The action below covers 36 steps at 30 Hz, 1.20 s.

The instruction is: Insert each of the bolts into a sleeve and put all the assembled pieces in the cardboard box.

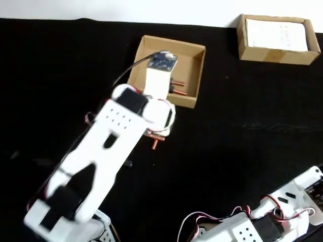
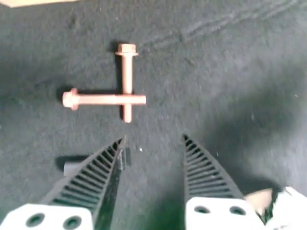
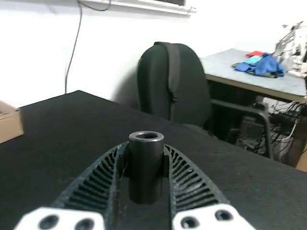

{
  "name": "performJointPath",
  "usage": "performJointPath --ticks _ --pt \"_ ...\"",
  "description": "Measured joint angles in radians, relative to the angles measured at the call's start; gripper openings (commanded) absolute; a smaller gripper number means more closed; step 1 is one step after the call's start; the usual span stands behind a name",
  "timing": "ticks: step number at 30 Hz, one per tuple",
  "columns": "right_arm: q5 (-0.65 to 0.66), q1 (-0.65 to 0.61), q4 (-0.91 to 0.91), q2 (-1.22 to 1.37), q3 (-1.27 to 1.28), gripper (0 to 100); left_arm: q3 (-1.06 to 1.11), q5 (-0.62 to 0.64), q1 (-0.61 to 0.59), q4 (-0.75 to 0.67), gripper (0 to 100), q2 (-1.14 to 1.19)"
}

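With left gripper (image 2: pixel 153 139) released, hovering just short of crossed bolts (image 2: pixel 125 99). Grasping upright sleeve (image 3: pixel 145 167) in right gripper (image 3: pixel 145 146).

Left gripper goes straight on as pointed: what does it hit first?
Probably the crossed bolts, just ahead of the open left gripper though slightly off its centre line; depth is unclear, so it may meet the black table first.
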Motion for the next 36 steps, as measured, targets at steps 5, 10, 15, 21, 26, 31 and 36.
performJointPath --ticks 5,10,15,21,26,31,36 --pt "0.000 0.015 -0.094 0.002 0.040 0.7 -0.063 0.002 -0.018 -0.077 18 0.199" --pt "0.000 0.015 -0.147 0.002 0.040 0.7 -0.147 0.000 -0.032 -0.089 18 0.381" --pt "0.000 -0.005 -0.158 0.002 0.040 0.7 -0.252 0.002 -0.094 -0.089 18 0.511" --pt "0.000 -0.031 -0.158 0.002 0.040 0.7 -0.328 0.002 -0.112 -0.089 18 0.600" --pt "0.000 -0.034 -0.158 0.002 0.040 0.7 -0.334 0.000 -0.112 -0.089 18 0.640" --pt "0.000 -0.035 -0.158 0.002 0.040 0.7 -0.334 0.002 -0.103 -0.089 18 0.687" --pt "0.000 -0.035 -0.158 0.002 0.040 0.7 -0.350 0.000 -0.098 -0.124 16 0.738"
